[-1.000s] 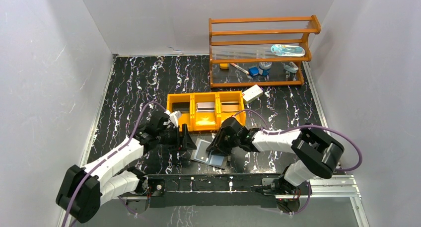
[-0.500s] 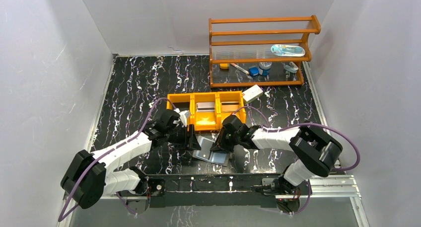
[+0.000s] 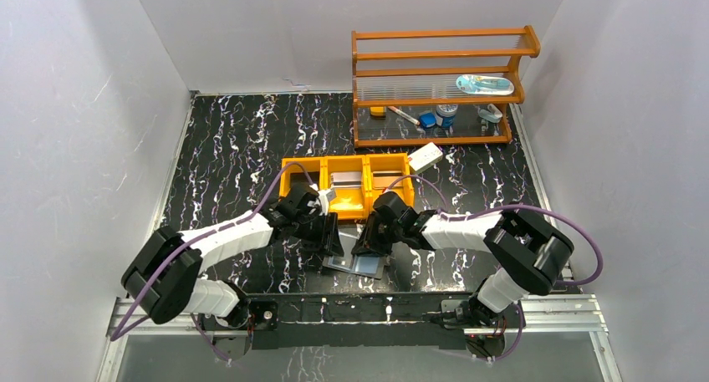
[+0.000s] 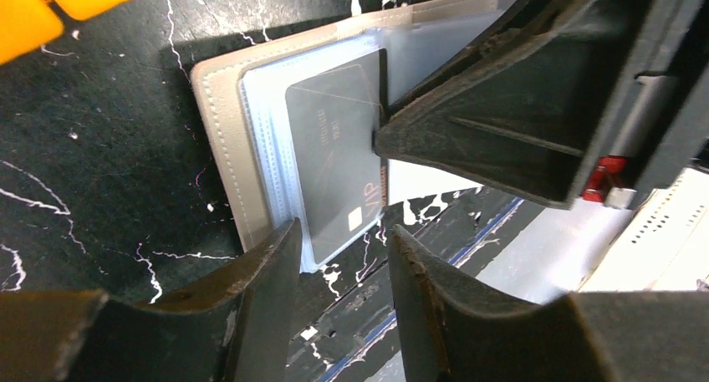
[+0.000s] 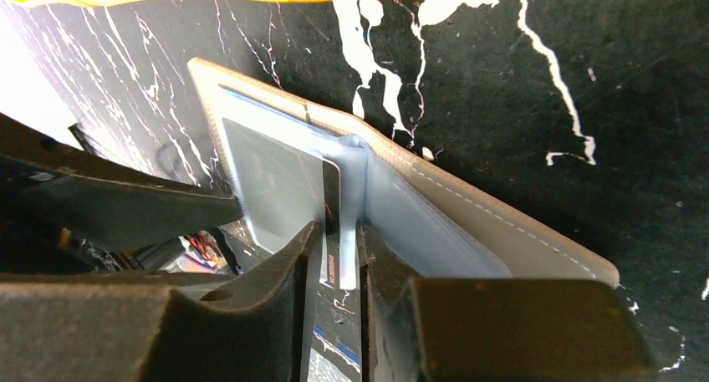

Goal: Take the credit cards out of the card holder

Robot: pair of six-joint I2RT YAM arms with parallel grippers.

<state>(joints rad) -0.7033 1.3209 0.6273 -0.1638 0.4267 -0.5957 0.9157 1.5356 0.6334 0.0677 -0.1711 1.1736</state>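
White walls (image 3: 84, 106), blk marbled table (image 3: 242, 140), orange shelf (image 3: 435, 54) at back.

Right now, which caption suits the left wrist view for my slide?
Open card holder with a dark card in its sleeve; left tool open below, right tool at the fold.

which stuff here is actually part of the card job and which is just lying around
Job: card holder, dark card in its pocket, silvery card and brownish card in the orange tray, left gripper, right gripper.
Lying about: white box, wooden rack with small items.
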